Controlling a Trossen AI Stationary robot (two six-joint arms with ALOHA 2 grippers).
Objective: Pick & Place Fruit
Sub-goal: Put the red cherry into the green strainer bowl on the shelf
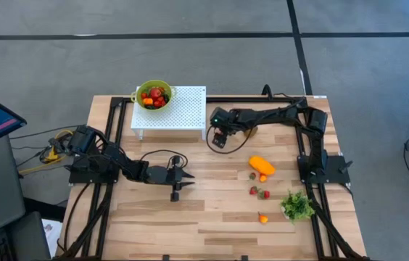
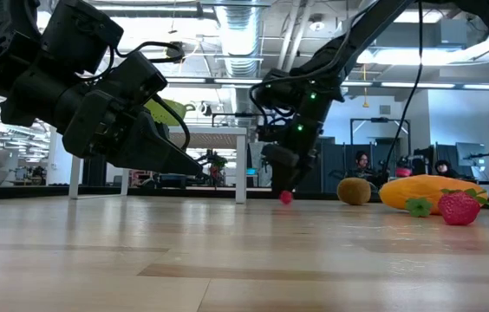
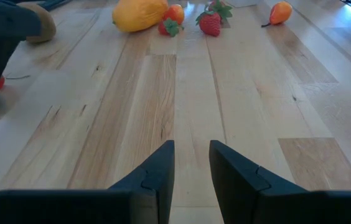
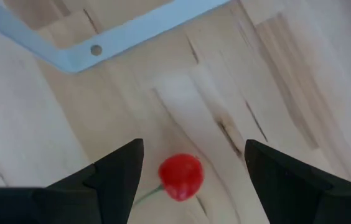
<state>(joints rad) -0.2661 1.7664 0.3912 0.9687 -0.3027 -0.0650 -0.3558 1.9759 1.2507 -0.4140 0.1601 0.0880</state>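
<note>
Right wrist view | I see my right gripper [image 4: 191, 171] spread wide over a red cherry [image 4: 180, 176] on the table [image 1: 212, 210] | left gripper [image 3: 191, 163] narrow, empty, at 9 o'clock | remaining fruit [image 1: 261, 165] at 3 o'clock

The wooden table [image 1: 212, 217] is of pale butcher-block planks with a dark frame along its edges. A small red cherry [image 4: 180, 176] with a thin stem lies on the planks directly beneath the right gripper [image 1: 220, 140], between its spread fingers. Just beside that gripper stands a white perforated stand [image 1: 179, 109], feet on the wood. Well out beyond the left gripper [image 1: 176, 190] lie an elongated orange fruit [image 1: 262, 164], a brown kiwi [image 2: 354, 191] beside it, strawberries [image 1: 263, 193], a small orange fruit [image 1: 262, 217] and a green leafy bunch [image 1: 296, 206].
</note>
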